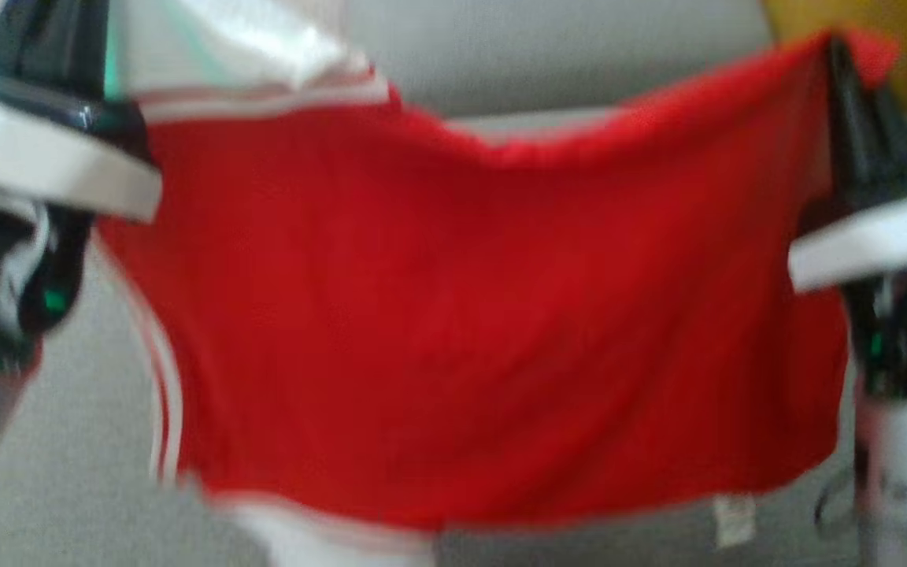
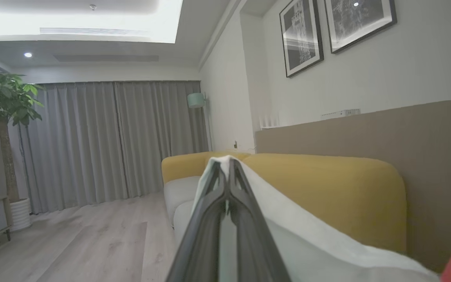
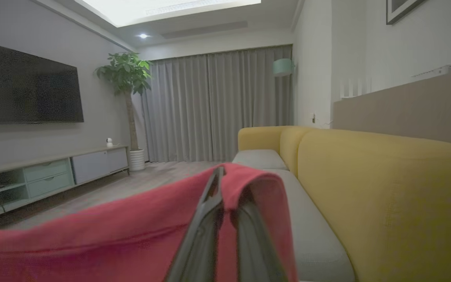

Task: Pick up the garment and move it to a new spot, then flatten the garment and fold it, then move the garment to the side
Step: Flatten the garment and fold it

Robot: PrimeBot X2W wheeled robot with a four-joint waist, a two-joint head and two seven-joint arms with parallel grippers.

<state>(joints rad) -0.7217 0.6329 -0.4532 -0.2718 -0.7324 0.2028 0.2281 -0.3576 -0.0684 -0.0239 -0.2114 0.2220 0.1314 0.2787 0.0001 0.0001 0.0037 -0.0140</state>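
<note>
Red garment (image 1: 469,315) hangs spread across mid frame in head view, w/ grey sofa seat (image 1: 68,472) behind it. Left gripper (image 2: 228,166) clamped on its white bit upper left, right gripper (image 1: 839,59) pinching the red edge upper right.

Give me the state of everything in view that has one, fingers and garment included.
garment: held up, hanging spread between the two arms, not yet flattened or folded.
left fingers: shut on the garment's white part.
right fingers: shut on the garment's red edge.
curtains: drawn shut.
television: screen dark.
ceiling light: on.
</note>
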